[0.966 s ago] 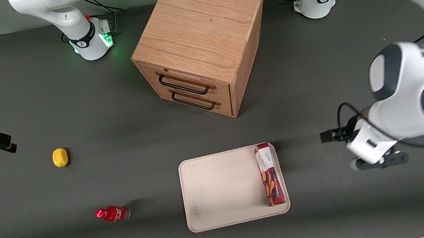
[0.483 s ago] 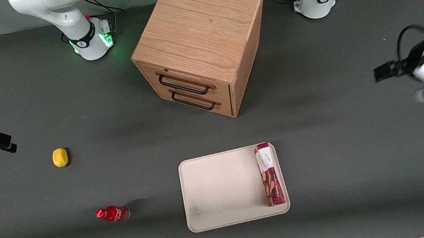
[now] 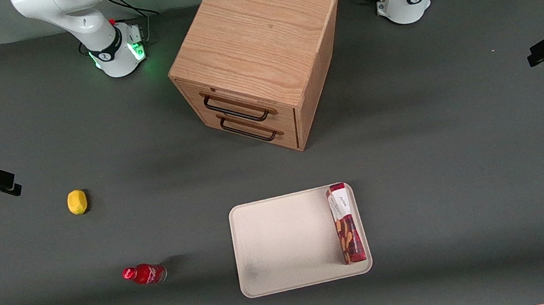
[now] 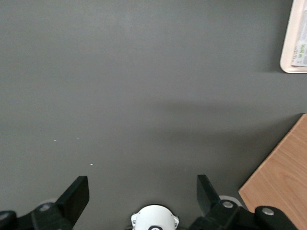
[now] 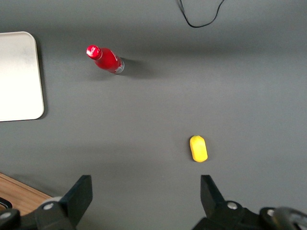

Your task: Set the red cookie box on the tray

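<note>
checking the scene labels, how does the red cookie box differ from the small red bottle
The red cookie box is long, flat and printed with cookies, with a white label; the red bottle is short, rounded and plain red.
The box lies on the tray along the rim nearest the working arm's end; the bottle sits on the bare table toward the parked arm's end.
Both are red and untouched: the open gripper hangs over bare table.

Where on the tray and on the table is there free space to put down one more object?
The tray is bare except for the red cookie box, lying along its edge toward the working arm's end. Bare table lies between tray and wooden drawer cabinet, and between red bottle and lemon. The gripper, open, hangs above bare table at the working arm's end.
</note>
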Robot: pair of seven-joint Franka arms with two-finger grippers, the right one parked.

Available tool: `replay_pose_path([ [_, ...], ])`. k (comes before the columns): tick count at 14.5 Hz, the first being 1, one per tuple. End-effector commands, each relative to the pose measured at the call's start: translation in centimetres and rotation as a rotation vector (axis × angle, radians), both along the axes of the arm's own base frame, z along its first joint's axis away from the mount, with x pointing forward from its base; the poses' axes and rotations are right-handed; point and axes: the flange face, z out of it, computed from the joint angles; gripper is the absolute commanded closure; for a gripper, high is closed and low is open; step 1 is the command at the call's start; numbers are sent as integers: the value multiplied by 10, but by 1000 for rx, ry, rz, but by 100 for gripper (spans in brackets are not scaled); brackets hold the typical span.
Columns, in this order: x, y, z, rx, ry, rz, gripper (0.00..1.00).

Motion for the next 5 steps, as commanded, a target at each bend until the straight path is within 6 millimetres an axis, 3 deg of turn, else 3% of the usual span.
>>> replay_pose_path([
  [1,1,4,5,29,-7,-2,0],
  [5,1,4,4,31,-5,-3,0],
])
